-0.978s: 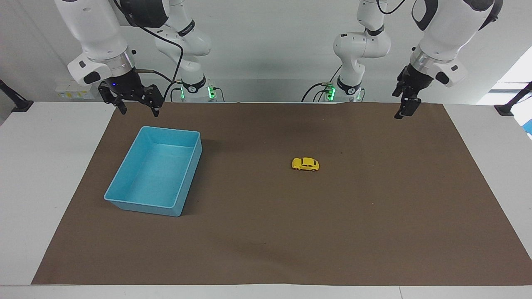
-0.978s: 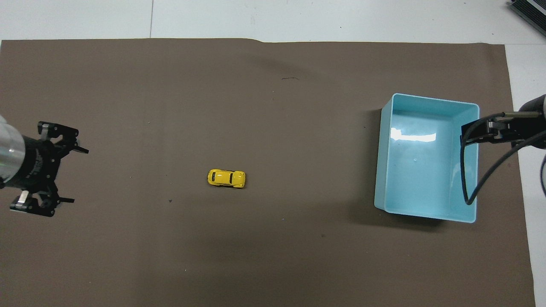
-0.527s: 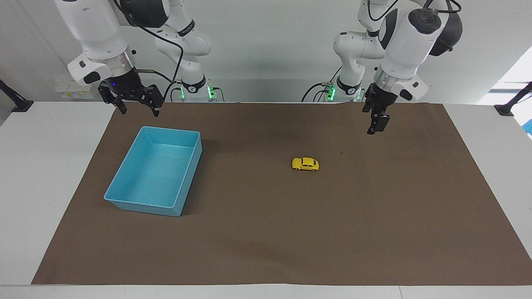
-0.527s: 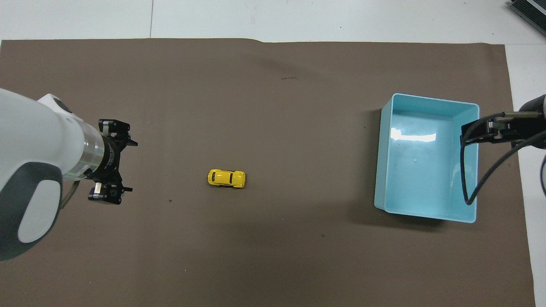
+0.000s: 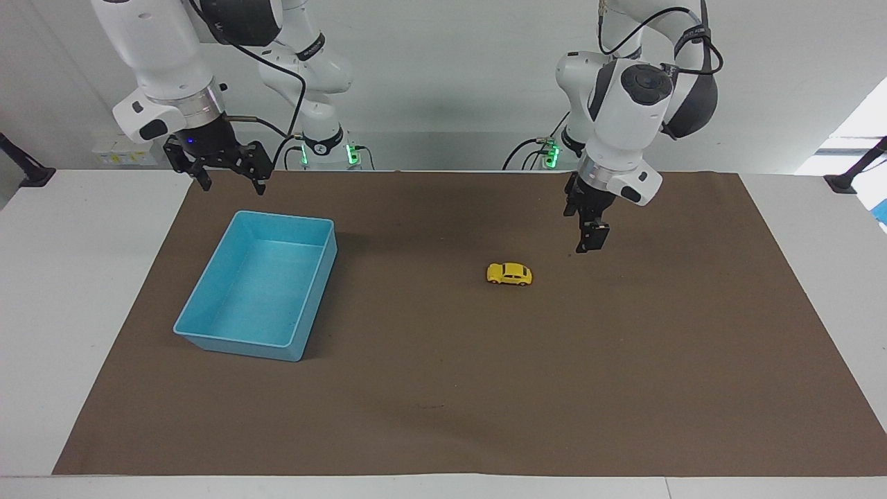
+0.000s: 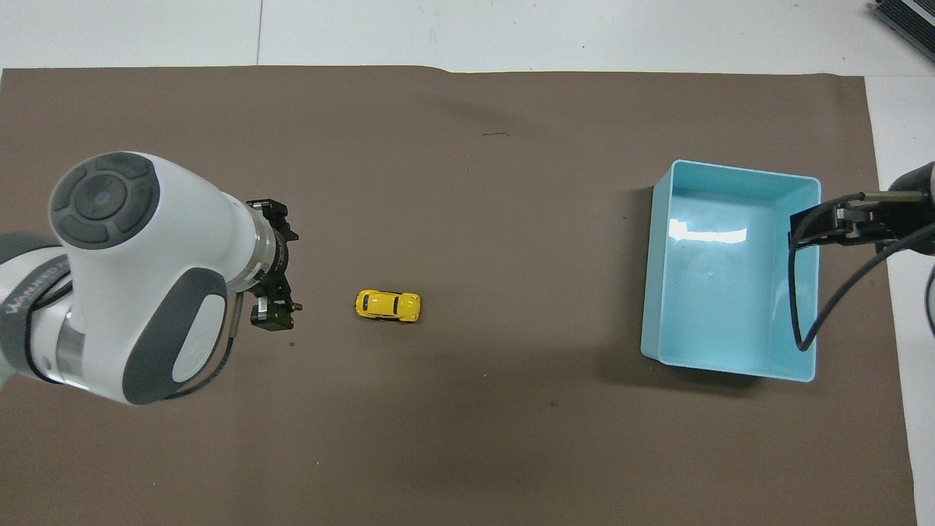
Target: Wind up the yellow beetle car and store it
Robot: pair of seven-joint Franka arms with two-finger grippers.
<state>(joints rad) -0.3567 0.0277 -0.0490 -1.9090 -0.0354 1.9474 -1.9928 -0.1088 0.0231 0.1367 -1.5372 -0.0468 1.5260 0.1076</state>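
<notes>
- On the brown mat [image 5: 443, 388], near the middle of the table, the yellow beetle car [image 5: 509, 274] sits on its wheels, untouched and well apart from the blue bin [image 5: 208, 326] toward the right arm's end.
- Left gripper [image 5: 590, 242] hangs above the mat just beside the car, toward the left arm's end; it is fully open.
- Right gripper [image 5: 229, 181] waits spread open above the mat by the bin's robot-side rim.
- Nothing is done yet: grasping, winding and storing all remain.
</notes>
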